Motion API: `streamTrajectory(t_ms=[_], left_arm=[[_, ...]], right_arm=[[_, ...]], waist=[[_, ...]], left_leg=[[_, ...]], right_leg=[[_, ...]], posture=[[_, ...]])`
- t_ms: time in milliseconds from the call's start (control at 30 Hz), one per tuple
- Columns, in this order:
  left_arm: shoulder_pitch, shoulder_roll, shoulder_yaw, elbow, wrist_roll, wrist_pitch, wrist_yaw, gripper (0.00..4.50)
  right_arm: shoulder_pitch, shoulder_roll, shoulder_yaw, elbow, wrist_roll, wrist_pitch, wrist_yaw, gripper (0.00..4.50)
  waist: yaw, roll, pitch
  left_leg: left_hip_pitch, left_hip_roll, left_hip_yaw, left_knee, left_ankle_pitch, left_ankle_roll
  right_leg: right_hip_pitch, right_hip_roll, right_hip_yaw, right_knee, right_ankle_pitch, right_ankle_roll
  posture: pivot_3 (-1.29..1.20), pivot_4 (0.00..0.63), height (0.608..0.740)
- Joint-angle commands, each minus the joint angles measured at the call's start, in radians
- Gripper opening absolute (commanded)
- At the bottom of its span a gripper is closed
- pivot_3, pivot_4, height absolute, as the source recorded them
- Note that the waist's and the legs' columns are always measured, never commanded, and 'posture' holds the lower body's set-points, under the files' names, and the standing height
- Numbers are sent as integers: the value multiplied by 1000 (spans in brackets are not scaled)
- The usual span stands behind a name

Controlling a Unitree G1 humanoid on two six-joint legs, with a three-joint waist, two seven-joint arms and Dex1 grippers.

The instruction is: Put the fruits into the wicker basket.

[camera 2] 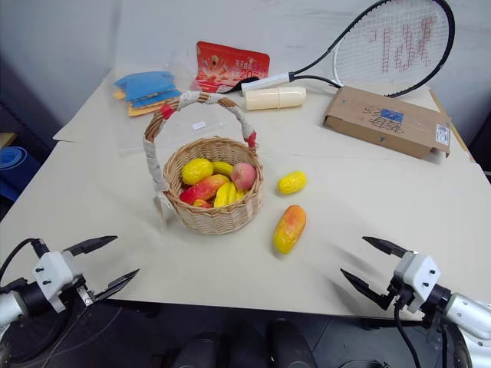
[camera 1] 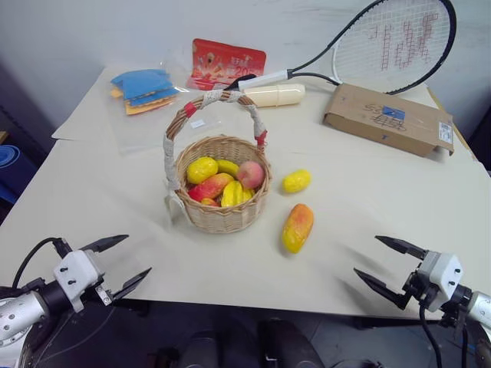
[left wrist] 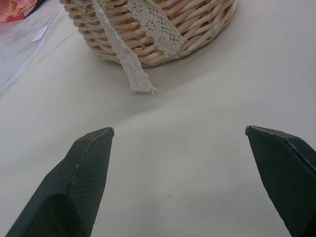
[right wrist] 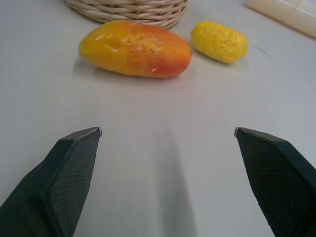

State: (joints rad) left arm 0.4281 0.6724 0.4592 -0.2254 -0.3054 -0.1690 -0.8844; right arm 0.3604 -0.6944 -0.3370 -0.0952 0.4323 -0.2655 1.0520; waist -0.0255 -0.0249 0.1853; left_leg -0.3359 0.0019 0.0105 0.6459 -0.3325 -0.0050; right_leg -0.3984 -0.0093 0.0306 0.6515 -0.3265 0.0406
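The wicker basket (camera 1: 222, 211) stands mid-table, its taped handle arching above it, and holds several fruits: yellow lemons, mangoes and a pinkish peach (camera 1: 250, 174). Two fruits lie on the table to its right: a yellow lemon (camera 1: 296, 181) and, nearer me, an orange-and-yellow mango (camera 1: 298, 227). My left gripper (camera 1: 121, 263) hovers open at the table's near left edge, pointing toward the basket. My right gripper (camera 1: 390, 264) hovers open at the near right edge, empty. In the right wrist view the mango (right wrist: 136, 48) and lemon (right wrist: 219, 41) lie ahead of its fingers.
At the back of the table lie a tennis racket (camera 1: 383, 42), a cardboard box (camera 1: 388, 118), a cream-coloured cylinder (camera 1: 275, 95), a red packet (camera 1: 227, 63) and a clear bag of blue items (camera 1: 146, 90). A white lace strip (left wrist: 132, 69) hangs from the basket.
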Motion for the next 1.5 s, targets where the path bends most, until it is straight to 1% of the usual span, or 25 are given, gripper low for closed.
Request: streamTrajectory(t_ms=[33, 167, 267, 333, 500, 700, 733, 833, 900, 967, 1000, 1067, 1133, 1167, 1267, 1300, 1400, 1500], left_arm=[[22, -6, 31, -32, -26, 2, 7, 4500], [14, -6, 41, -47, -98, 64, 3, 4500], [-19, 29, 43, -57, -213, 160, -53, 4500], [-33, 37, 52, -79, -267, 221, -51, 4500], [-41, 67, 38, -131, -287, 260, -100, 4500], [-89, 81, -1, -193, -289, 290, -126, 4500], [-100, 82, -12, -205, -288, 293, -127, 4500], [-141, 75, -54, -251, -290, 312, -110, 4500], [-171, 67, -77, -289, -296, 324, -91, 4500], [-203, 69, -94, -343, -309, 349, -63, 4500], [-224, 75, -100, -372, -314, 365, -46, 4500], [-259, 88, -109, -415, -329, 405, -18, 4500], [-293, 99, -114, -448, -338, 441, 11, 4500], [-312, 107, -116, -462, -342, 459, 23, 4500], [-346, 120, -118, -485, -355, 496, 43, 4500], [-354, 124, -117, -489, -359, 505, 45, 4500], [-364, 137, -107, -490, -361, 518, 45, 4500], [-354, 141, -87, -488, -357, 521, 41, 4500]], right_arm=[[24, -5, -50, -5, 30, -13, 17, 4475], [30, 10, -62, 17, 46, -15, 25, 4475], [25, 22, -54, 72, 53, -37, 56, 4475], [19, 29, -53, 95, 62, -33, 66, 4475], [34, 27, -35, 70, 96, 34, 100, 4475], [38, 16, -42, -59, 187, 196, 62, 4475], [30, 6, -35, -109, 221, 262, 37, 4475], [-60, -24, 5, -264, 349, 507, -99, 4475], [-174, -68, 89, -317, 300, 653, -196, 4475], [-321, -83, 162, -347, 308, 866, -361, 4475], [-407, -53, 178, -346, 370, 977, -462, 4475], [-537, 9, 192, -335, 451, 1135, -604, 4475], [-643, 76, 200, -317, 497, 1249, -712, 4475], [-694, 107, 212, -303, 496, 1316, -770, 4475], [-779, 156, 240, -276, 471, 1455, -881, 4475], [-792, 163, 252, -270, 450, 1470, -898, 4475], [-819, 161, 276, -264, 403, 1499, -916, 4475], [-829, 133, 289, -273, 350, 1497, -911, 4475]], waist=[[0, 0, 0], [0, 0, 0], [0, 0, 0], [0, 0, 1], [-2, 1, 1], [-1, 2, 1], [-1, 2, 1], [-7, 3, 2], [-7, 3, 2], [-4, 3, 3], [-4, 3, 3], [-3, 3, 3], [-2, 3, 2], [-1, 3, 2], [-1, 3, 2], [-2, 3, 2], [-3, 4, 2], [-3, 4, 2]], left_leg=[[0, 0, 0, 0, 0, 0], [0, 0, 0, 1, -1, 0], [1, 1, 0, 1, -1, 0], [1, 1, 0, 1, -1, 0], [1, 1, 0, 1, -1, 0], [1, 1, 0, 1, -1, 0], [1, 1, 0, 1, -1, 0], [1, 1, 0, 2, -1, 0], [1, 1, 0, 2, -1, 0], [1, 1, 0, 2, -1, 0], [0, 1, 0, 2, -1, -1], [0, 1, -1, 3, 0, -1], [-9, 1, -2, 4, 1, -3], [-13, 1, -3, 4, 1, -4], [-22, 0, -4, 6, 2, -5], [-26, 0, -4, 7, 2, -5], [-34, 0, -4, 11, 2, -4], [-34, 0, -3, 13, 0, -1]], right_leg=[[0, 0, 0, 0, 0, 0], [1, 0, 0, 0, 0, 0], [2, 0, 0, 0, 0, 0], [2, 0, -1, 0, -1, 0], [2, 0, -1, 0, -1, 0], [2, 0, -1, 0, -1, 0], [2, 0, -1, 0, -1, 0], [2, 0, -1, 1, -1, 0], [2, 0, -1, 1, -1, 0], [1, 0, -1, 1, -1, 0], [0, 0, -1, 1, -1, 0], [-5, 0, -2, 2, 0, 0], [-14, 0, -2, 4, 0, 1], [-17, 0, -3, 5, 0, 1], [-26, 0, -3, 6, 0, 1], [-30, 0, -4, 7, 0, 1], [-35, 0, -4, 7, 1, 2], [-34, 0, -3, 6, 1, 3]], posture=[[0, 150, 740], [0, 150, 740], [0, 150, 740], [0, 150, 740], [0, 150, 740], [0, 150, 740], [0, 150, 740], [0, 150, 740], [0, 150, 740], [0, 150, 740], [0, 150, 740], [0, 150, 740], [0, 150, 740], [0, 150, 740], [0, 150, 740], [0, 150, 740], [0, 150, 740], [0, 150, 740]])
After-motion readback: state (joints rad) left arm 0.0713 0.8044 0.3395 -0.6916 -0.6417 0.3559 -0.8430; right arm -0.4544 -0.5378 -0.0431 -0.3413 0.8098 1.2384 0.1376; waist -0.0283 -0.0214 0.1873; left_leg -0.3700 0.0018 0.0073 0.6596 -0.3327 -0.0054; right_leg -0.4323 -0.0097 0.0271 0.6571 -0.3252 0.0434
